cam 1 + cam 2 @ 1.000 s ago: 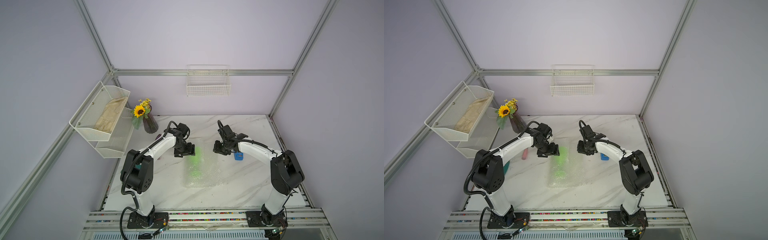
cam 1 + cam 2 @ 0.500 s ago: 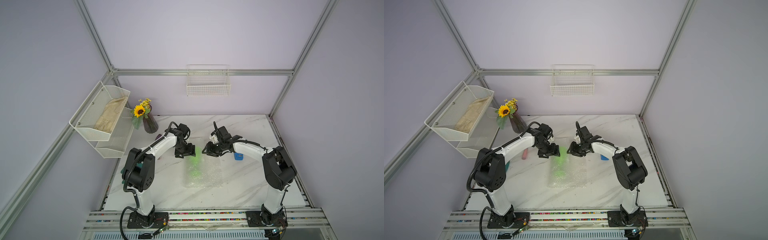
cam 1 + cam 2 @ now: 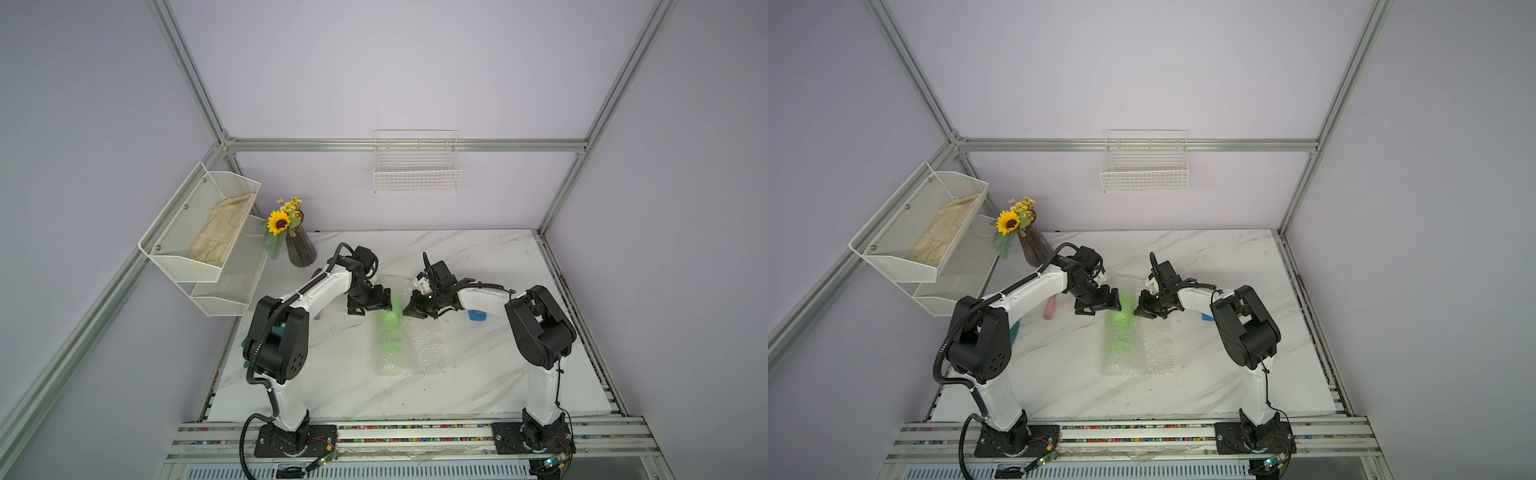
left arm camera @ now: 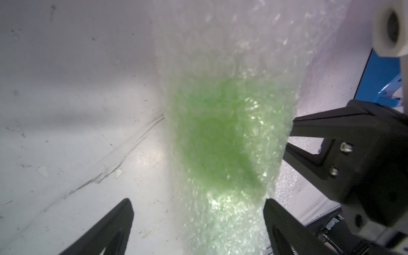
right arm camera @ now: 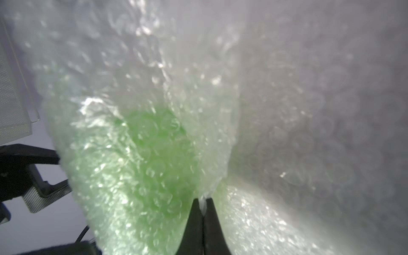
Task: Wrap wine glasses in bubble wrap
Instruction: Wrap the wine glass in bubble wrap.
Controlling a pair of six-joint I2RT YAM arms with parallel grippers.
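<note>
Since a second ago the right gripper (image 3: 409, 311) has been brought in from beside the small blue object (image 3: 477, 316) to the wrapped goblet (image 3: 388, 332). Its fingers (image 5: 194, 223), then apart, are now pressed together on a pinch of bubble wrap (image 3: 424, 345). The left gripper (image 3: 384, 302) is kept at about the same spot, with its fingers (image 4: 119, 223) spread a little wider. The goblet is laid on its side on the marble table (image 3: 498, 257), well apart from the vase (image 3: 300, 249), along the edge of the sheet that lies nearer the vase. It is already covered: in both wrist views its green is seen only through a layer of bubbles, so a first fold or turn of the film is judged to be done. The part of the sheet farther from the vase is spread flat and unrolled in both top views. Both grippers are met at the end of the bundle nearer the vase. The left one is on the vase side with nothing clamped between its open fingers, which are set to either side of the bundle; whether they touch the film cannot be told. What is left, as judged from this, is a good share of the work: the flat remainder is to be rolled around the goblet and the loose ends closed.
</note>
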